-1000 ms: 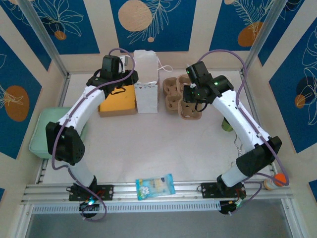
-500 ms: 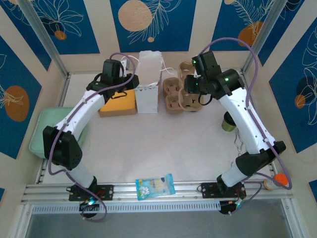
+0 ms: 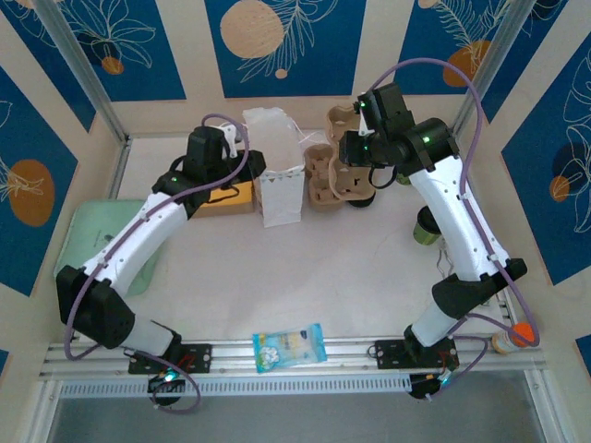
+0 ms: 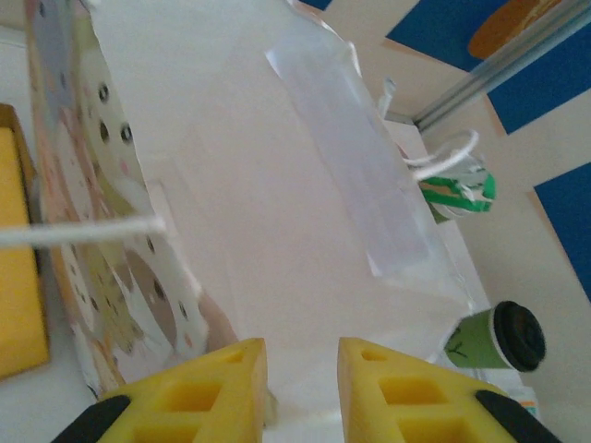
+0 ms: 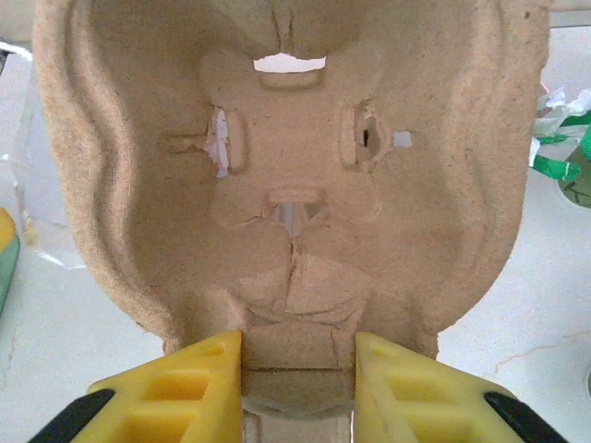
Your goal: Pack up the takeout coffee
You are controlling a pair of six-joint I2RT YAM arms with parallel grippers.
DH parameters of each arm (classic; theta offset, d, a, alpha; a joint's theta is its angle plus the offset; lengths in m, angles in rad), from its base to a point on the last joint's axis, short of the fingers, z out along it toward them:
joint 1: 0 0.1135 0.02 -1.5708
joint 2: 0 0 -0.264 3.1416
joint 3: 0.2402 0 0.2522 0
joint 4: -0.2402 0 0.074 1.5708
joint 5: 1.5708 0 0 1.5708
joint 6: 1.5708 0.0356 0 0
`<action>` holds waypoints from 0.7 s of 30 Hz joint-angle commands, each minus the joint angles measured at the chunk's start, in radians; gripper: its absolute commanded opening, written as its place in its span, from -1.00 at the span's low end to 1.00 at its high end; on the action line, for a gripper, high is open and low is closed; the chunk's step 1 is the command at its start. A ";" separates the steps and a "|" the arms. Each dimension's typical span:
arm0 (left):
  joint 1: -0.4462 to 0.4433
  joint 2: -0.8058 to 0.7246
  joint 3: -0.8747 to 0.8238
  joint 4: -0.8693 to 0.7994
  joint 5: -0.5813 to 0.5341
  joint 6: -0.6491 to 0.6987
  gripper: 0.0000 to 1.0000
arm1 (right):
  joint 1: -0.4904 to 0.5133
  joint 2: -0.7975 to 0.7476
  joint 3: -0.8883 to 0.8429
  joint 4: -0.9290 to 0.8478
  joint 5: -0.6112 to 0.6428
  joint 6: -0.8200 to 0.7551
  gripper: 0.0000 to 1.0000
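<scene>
The takeout coffee (image 3: 425, 228), a green paper cup with a black lid, stands on the table at the right, apart from both grippers; it also appears in the left wrist view (image 4: 494, 337). My right gripper (image 5: 297, 346) is shut on the edge of a brown pulp cup carrier (image 5: 295, 166) and holds it off the table near the back (image 3: 349, 180). My left gripper (image 4: 302, 355) sits at the rim of the white paper bag (image 3: 274, 175), its fingers apart. The bag leans, and its open inside (image 4: 277, 185) faces the left wrist camera.
A second brown carrier (image 3: 317, 177) lies beside the bag. A yellow box (image 3: 226, 197) sits left of the bag and a pale green tray (image 3: 88, 245) lies at the far left. A blue snack packet (image 3: 289, 346) rests on the front rail. A clear cup with green strips (image 4: 457, 189) stands near the coffee.
The right gripper has raised the carrier. The left gripper has narrowed at the bag's rim, and the bag now leans with its mouth pulled open.
</scene>
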 commanded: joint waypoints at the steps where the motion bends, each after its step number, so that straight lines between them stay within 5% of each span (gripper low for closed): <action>1: -0.033 -0.046 -0.029 0.028 -0.005 -0.032 -0.46 | 0.012 0.006 0.048 -0.035 -0.025 -0.018 -0.38; 5: -0.050 -0.075 -0.004 -0.027 -0.076 0.020 -0.43 | 0.016 0.010 0.074 -0.050 -0.019 -0.021 -0.38; 10: -0.047 -0.057 0.166 -0.149 -0.174 0.178 -0.10 | 0.024 0.009 0.090 -0.060 -0.007 -0.024 -0.38; 21: 0.099 0.451 0.859 -0.482 -0.155 0.373 0.14 | 0.048 0.016 0.105 -0.063 -0.001 -0.018 -0.38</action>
